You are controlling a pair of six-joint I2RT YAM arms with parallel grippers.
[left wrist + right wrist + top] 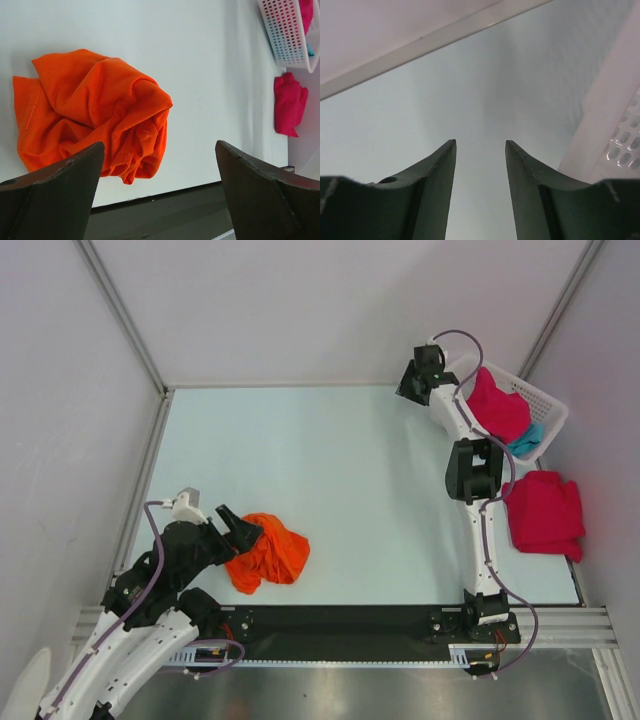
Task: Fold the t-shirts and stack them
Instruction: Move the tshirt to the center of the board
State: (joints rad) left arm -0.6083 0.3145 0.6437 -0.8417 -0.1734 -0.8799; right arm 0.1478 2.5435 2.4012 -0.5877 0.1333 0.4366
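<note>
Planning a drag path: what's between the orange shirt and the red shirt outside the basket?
Top view: bare table, then the right arm crossing just before the red shirt.

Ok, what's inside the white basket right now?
The white basket holds a crumpled magenta-red t-shirt on top, with a teal t-shirt peeking out at its near side. Anything beneath them is covered.

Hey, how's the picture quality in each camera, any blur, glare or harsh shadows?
Top view: even soft light, sharp, only a faint shadow under the orange shirt. Left wrist view: shirt crisp, the close fingers dark and underlit. Right wrist view: white basket at the edge blurred, table pale and washed out.
</note>
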